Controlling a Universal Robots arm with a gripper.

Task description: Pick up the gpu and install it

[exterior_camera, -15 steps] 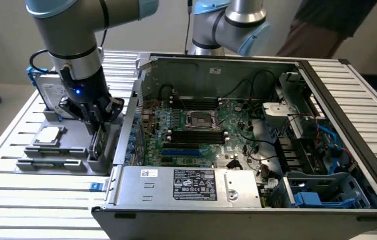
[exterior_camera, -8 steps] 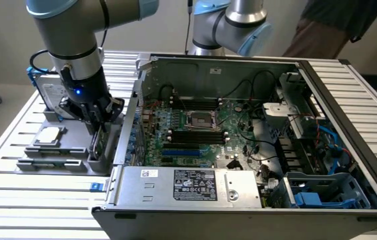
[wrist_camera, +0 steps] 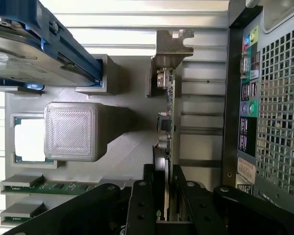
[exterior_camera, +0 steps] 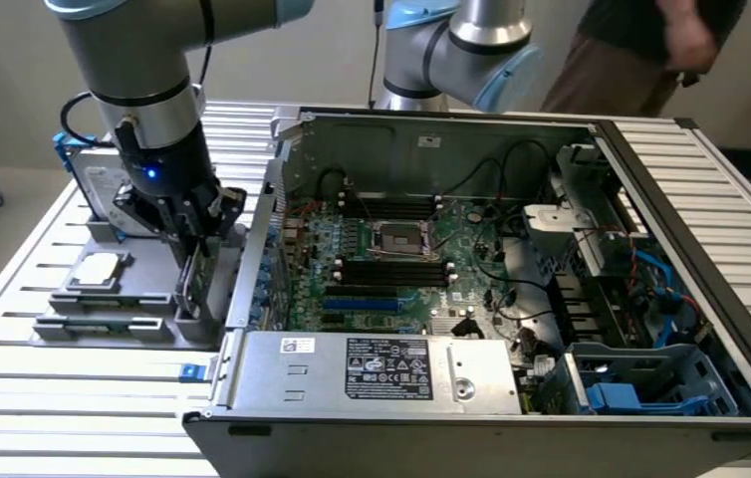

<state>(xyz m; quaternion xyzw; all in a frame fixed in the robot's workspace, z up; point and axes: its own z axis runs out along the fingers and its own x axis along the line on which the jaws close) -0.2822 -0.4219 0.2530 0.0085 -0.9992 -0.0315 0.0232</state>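
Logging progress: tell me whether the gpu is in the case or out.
Out. The gpu stands on edge in the grey holder beside the computer case, the gripper at it.

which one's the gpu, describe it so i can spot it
Beside the open dark computer case sits a grey parts holder. The gpu is the thin green circuit card standing on edge in the slot nearest the case, under the claw. Unlike the blue-framed silver hard drive and the memory sticks, it ends in a silver bracket.

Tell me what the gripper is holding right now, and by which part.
Cannot tell if it grips: the gripper straddles the gpu at the end opposite its silver bracket.
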